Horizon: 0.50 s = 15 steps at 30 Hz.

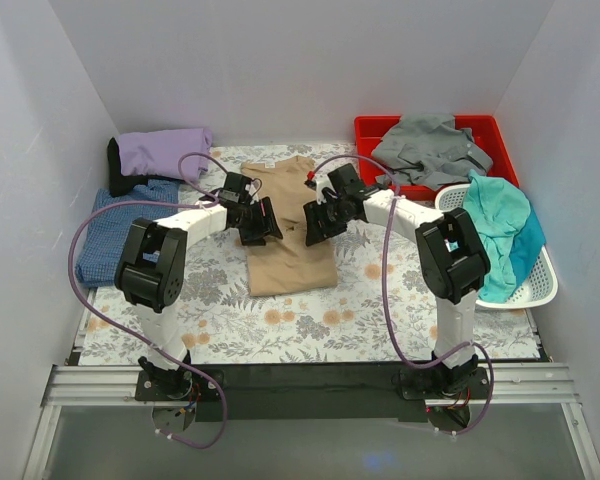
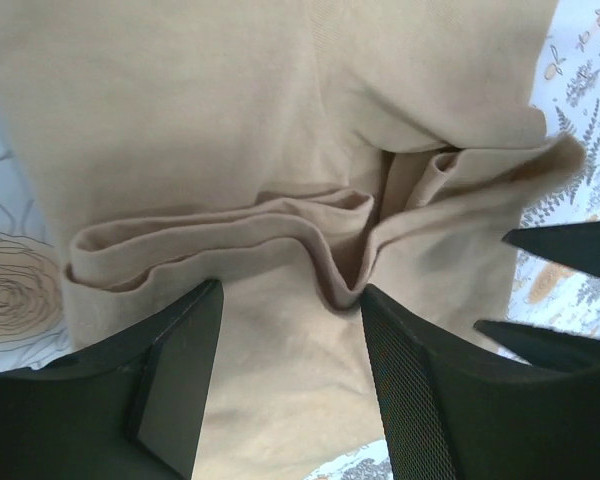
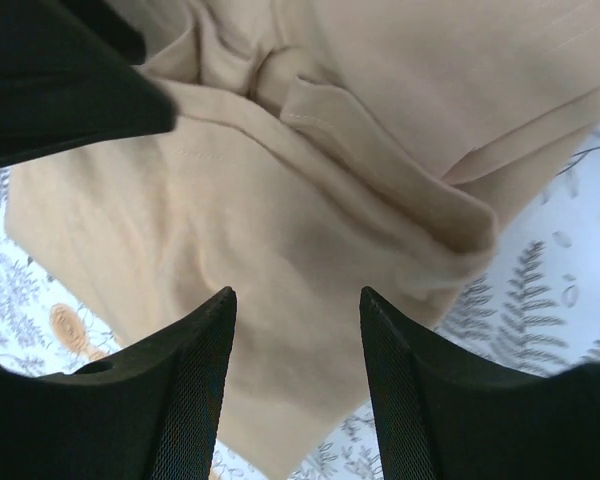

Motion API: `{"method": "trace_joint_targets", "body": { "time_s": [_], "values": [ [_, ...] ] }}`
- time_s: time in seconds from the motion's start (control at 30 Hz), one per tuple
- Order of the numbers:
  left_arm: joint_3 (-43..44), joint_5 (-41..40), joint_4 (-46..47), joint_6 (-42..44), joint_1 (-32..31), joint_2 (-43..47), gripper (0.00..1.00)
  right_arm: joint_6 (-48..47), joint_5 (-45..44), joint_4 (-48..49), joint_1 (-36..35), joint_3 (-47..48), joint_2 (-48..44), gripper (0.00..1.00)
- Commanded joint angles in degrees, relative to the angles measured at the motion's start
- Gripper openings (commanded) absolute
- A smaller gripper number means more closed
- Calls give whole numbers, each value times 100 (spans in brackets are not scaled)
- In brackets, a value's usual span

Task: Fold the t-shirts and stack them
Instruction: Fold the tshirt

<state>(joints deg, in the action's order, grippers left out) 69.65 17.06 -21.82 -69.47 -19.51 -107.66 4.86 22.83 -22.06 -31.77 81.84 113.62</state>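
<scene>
The tan t-shirt [image 1: 288,228] lies folded into a long strip on the middle of the table, also in the left wrist view [image 2: 280,130] and the right wrist view [image 3: 280,200]. My left gripper [image 1: 264,222] is open over its left edge, jaws apart above the cloth [image 2: 292,295]. My right gripper [image 1: 318,222] is open over its right edge, holding nothing [image 3: 297,300]. A folded lavender t-shirt [image 1: 165,152] and a textured blue t-shirt [image 1: 120,228] lie at the left. A grey t-shirt [image 1: 430,150] and a teal t-shirt [image 1: 505,235] sit in bins at the right.
A red bin [image 1: 372,130] holds the grey shirt at the back right. A white basket [image 1: 542,285] holds the teal shirt at the right edge. A floral cloth [image 1: 310,325] covers the table. White walls enclose the left, back and right sides.
</scene>
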Motion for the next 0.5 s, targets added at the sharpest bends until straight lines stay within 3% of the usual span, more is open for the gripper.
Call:
{"method": "trace_joint_targets", "body": {
  "time_s": [0.0,0.47],
  "values": [
    [40,-387,12,214,96,122,56,-161,-305,18,127,367,326,59],
    [-153,-1450,258,953,131,25,58,-161,-1403,-70,417,623,714,59]
  ]
}}
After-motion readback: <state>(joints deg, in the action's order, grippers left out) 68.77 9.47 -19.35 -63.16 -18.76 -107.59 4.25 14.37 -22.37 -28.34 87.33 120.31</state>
